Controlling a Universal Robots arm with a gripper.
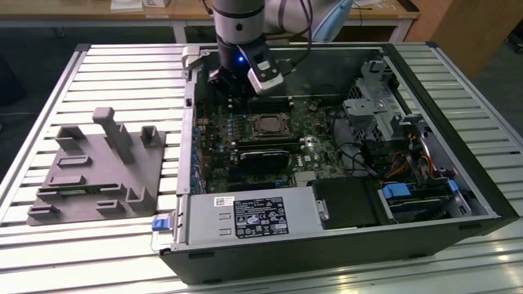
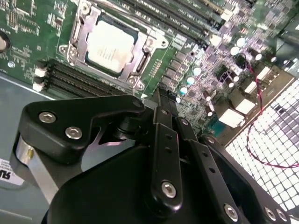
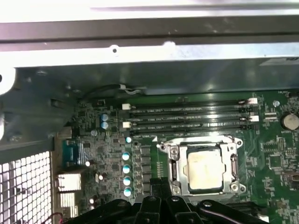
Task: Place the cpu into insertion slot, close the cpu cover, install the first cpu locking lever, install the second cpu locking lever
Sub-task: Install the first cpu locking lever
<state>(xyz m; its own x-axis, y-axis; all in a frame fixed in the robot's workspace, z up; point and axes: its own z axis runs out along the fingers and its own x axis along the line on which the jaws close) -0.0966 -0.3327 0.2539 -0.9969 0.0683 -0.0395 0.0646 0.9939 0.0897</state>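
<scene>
Pale square cpu [image 3: 204,170] lies within silvery cpu cover [image 3: 176,164].

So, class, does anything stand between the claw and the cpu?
Nothing visible does. The cpu sits framed by the cpu cover, and the claw hangs close beside it with open air between.

Slatted alu table [image 1: 122,79], wood desks [image 1: 49,8] behind.

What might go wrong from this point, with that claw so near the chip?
The gripper hangs close beside the cpu cover; a small drift might scrape it or the memory slots next to it. If the cpu sits slightly askew under that cover, clamping could harm it.
</scene>
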